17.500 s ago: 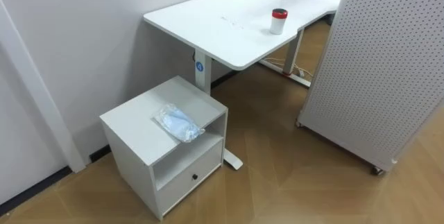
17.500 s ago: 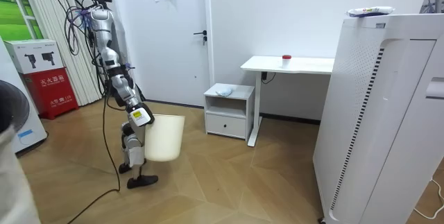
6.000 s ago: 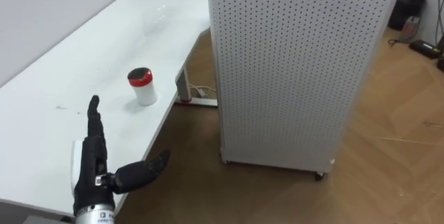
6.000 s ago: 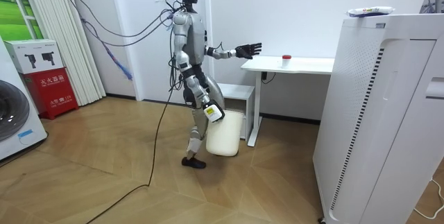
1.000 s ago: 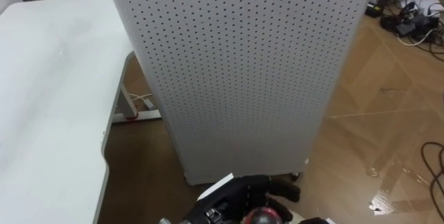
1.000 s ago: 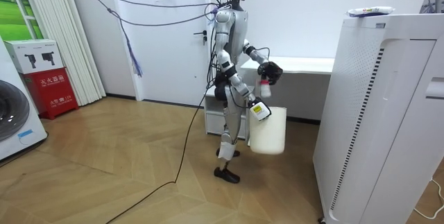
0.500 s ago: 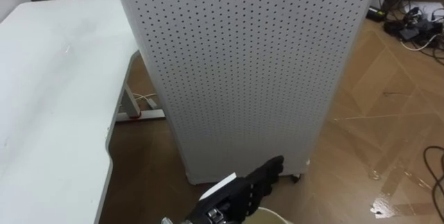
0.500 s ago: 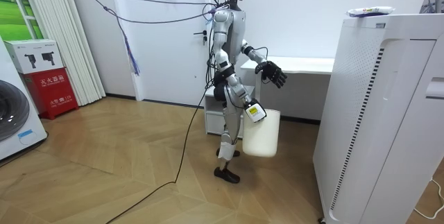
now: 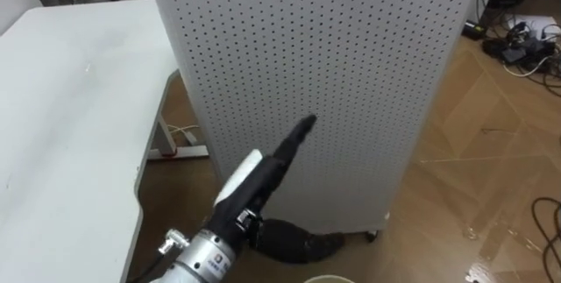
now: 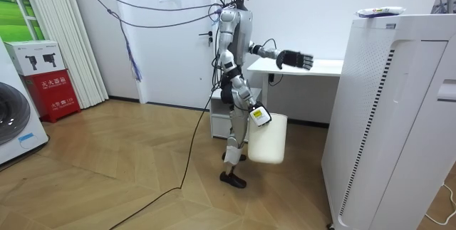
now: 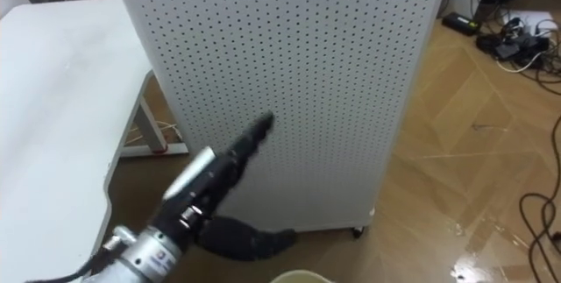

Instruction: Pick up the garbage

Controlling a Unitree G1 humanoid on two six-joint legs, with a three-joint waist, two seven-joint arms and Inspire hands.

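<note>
Far left, the white desk [image 9: 61,99] stretches away toward the far wall. Just right of its edge, the left hand [image 9: 248,188] reaches out ahead. Its fingers [image 9: 298,130] are straight and together, the thumb is spread wide below them, and it holds nothing. Behind it rises the tall white perforated panel [image 9: 351,64].

In the room view the robot stands upright in front of the small cabinet and the desk's left end. The white bin [image 10: 269,139] hangs at its right hand [image 10: 254,112], beside the leg, and that hand's grip cannot be made out. The bin's inside is hidden, so where the garbage lies cannot be told.

Far right, dark cables [image 9: 526,42] lie on the wooden floor [image 9: 473,169].
</note>
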